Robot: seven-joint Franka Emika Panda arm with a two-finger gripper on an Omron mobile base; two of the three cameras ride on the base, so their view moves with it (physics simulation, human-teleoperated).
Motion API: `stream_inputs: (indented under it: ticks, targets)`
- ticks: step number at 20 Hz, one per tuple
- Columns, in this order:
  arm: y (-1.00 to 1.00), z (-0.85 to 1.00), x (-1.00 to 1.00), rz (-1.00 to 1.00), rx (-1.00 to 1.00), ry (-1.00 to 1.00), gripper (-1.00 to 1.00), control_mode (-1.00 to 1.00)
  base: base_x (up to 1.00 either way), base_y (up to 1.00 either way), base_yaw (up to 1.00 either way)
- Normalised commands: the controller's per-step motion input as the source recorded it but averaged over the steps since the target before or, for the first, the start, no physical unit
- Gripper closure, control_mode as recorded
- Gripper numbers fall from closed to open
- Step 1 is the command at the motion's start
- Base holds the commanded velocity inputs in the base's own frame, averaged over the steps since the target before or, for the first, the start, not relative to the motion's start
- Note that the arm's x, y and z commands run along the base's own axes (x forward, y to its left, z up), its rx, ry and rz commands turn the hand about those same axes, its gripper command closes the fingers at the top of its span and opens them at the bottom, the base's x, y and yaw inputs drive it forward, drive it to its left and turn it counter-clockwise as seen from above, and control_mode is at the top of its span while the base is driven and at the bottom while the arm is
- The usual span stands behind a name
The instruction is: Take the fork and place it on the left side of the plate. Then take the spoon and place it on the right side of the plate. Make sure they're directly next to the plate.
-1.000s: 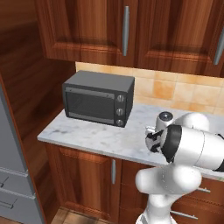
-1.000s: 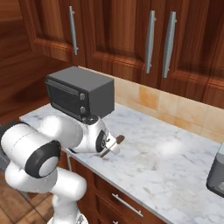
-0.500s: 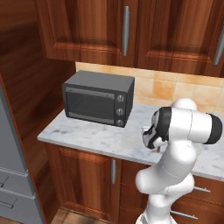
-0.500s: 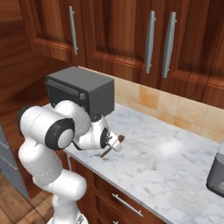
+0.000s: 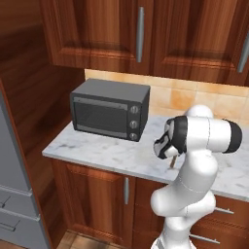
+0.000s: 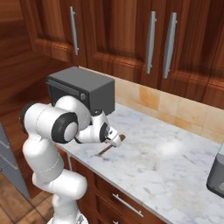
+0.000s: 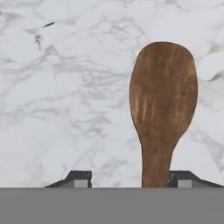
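The marble counter (image 6: 175,162) spreads beneath the pincer (image 7: 129,178), with the dark toaster oven (image 6: 81,89) standing behind it to the left. The wooden spoon (image 7: 162,105) rises between the two fingertips (image 7: 78,178), nearer the right one, bowl pointing away over the marble. The tips stand well apart; whether they actually clamp the handle cannot be told.
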Motion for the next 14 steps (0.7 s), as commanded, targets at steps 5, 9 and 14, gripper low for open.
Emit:
stream_inputs:
  ticks: [5, 9, 14]
  targets:
    - [-0.19, -0.34, 0.09, 0.02, 0.0, 0.07, 1.0, -1.0, 0.0, 0.0, 0.0]
    - [-0.49, -0.33, -0.06, 0.0, 0.0, 0.01, 1.0, -1.0, 0.0, 0.0, 0.0]
    - [-0.63, -0.21, -0.38, 0.0, 0.0, -0.01, 1.0, -1.0, 0.0, 0.0, 0.0]
